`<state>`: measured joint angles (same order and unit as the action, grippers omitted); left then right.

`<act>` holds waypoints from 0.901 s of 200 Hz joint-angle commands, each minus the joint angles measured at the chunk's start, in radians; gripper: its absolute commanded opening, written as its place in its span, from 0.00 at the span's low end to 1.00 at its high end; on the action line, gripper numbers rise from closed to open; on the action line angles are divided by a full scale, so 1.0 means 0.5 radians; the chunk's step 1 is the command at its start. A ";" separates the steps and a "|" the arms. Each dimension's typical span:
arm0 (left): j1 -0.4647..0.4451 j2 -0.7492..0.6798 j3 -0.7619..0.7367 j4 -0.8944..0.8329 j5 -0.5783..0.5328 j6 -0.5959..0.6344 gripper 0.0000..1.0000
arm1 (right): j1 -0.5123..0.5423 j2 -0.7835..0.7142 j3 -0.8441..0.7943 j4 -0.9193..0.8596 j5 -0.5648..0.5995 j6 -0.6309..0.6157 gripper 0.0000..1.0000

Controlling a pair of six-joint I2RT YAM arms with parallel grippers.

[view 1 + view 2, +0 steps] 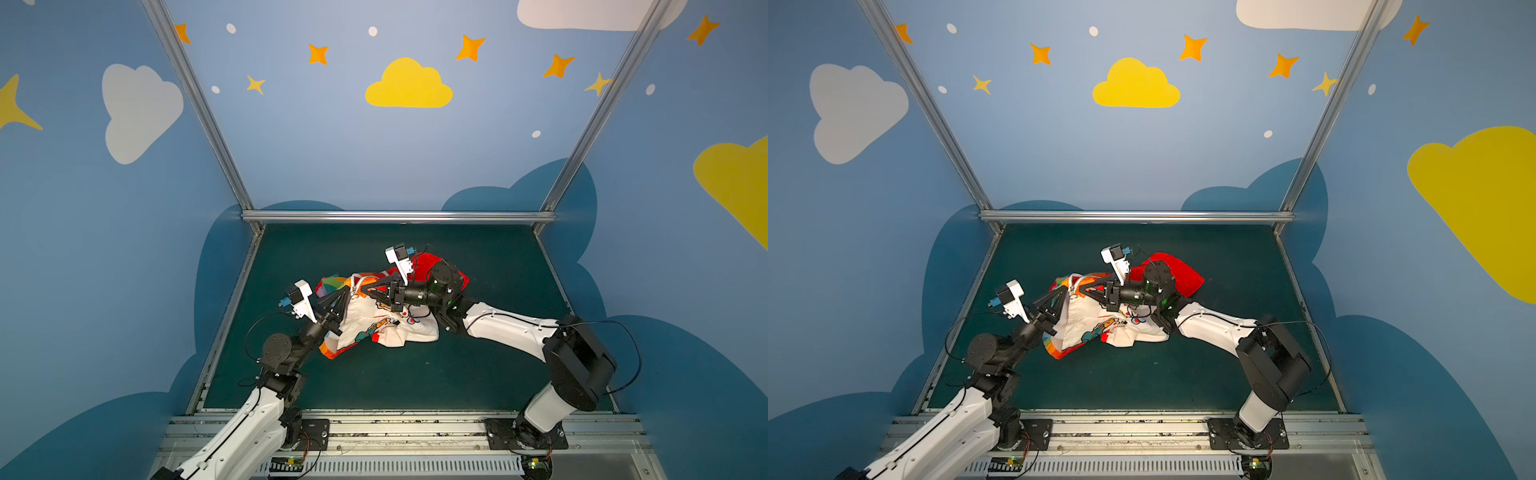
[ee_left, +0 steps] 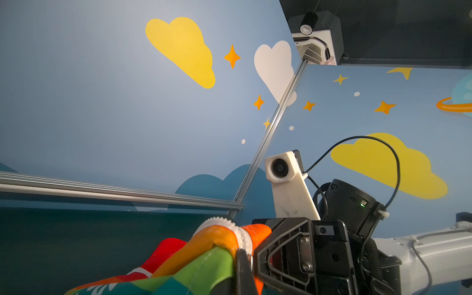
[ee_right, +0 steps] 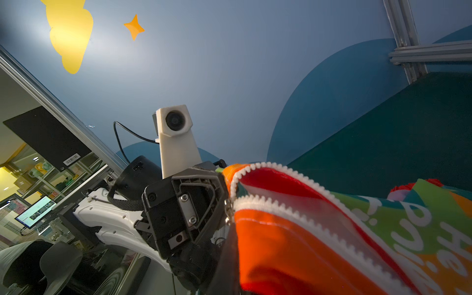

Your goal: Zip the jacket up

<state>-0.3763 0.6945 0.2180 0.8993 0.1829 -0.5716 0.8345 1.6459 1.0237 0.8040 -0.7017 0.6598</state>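
Left arm [image 1: 266, 409] elbow-bent, left pincer [image 1: 347, 292] clamping jacket [image 1: 370, 328], right pincer [image 1: 365, 288] likewise.

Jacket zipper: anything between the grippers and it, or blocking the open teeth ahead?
Nothing visible. The left gripper and right gripper are both shut on the jacket beside the zipper. The two rows of teeth splay apart with only the jacket's own fabric between them.

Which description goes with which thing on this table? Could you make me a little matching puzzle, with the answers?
Things:
1. zipper
2. lining
3. table
4. left hand

Descriptions:
a. dark green
b. closed on the jacket
c. white with cartoon prints
d. two rows of teeth standing apart

Pairs: 1-d, 2-c, 3-a, 4-b
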 commanded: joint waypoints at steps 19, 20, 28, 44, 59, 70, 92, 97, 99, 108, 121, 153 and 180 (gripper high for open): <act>-0.007 -0.070 -0.025 -0.060 0.002 0.062 0.03 | -0.034 -0.004 0.062 0.083 0.035 0.015 0.00; -0.007 -0.071 -0.023 -0.061 0.002 0.063 0.03 | -0.035 -0.005 0.061 0.084 0.038 0.015 0.00; -0.007 -0.073 -0.023 -0.071 0.008 0.065 0.03 | -0.037 -0.011 0.051 0.090 0.054 0.015 0.00; -0.006 -0.081 -0.021 -0.094 0.023 0.067 0.03 | -0.043 -0.018 0.048 0.103 0.067 0.026 0.00; -0.008 -0.075 -0.026 -0.105 0.034 0.069 0.03 | -0.050 -0.027 0.054 0.103 0.068 0.030 0.00; -0.008 -0.063 -0.026 -0.108 0.048 0.073 0.03 | -0.055 -0.039 0.050 0.101 0.077 0.030 0.00; -0.005 -0.034 -0.025 -0.096 0.056 0.070 0.03 | -0.062 -0.056 0.026 0.106 0.111 0.021 0.00; -0.005 -0.029 -0.025 -0.094 0.052 0.067 0.03 | -0.064 -0.060 0.017 0.107 0.120 0.021 0.00; -0.006 -0.027 -0.025 -0.093 0.049 0.067 0.03 | -0.067 -0.064 0.016 0.107 0.125 0.024 0.00; -0.008 -0.012 -0.026 -0.089 0.048 0.069 0.03 | -0.077 -0.070 -0.005 0.112 0.149 0.030 0.00; -0.008 0.006 -0.025 -0.085 0.054 0.071 0.03 | -0.090 -0.077 -0.040 0.144 0.206 0.042 0.00; -0.008 0.004 -0.015 -0.187 0.033 0.079 0.03 | -0.110 -0.064 -0.039 0.214 0.235 0.111 0.00; -0.010 0.073 0.010 -0.232 0.063 0.082 0.03 | -0.112 -0.057 -0.083 0.244 0.293 0.146 0.00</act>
<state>-0.3824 0.7078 0.2150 0.8368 0.1955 -0.5468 0.8169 1.6470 0.9958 0.8158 -0.6582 0.7055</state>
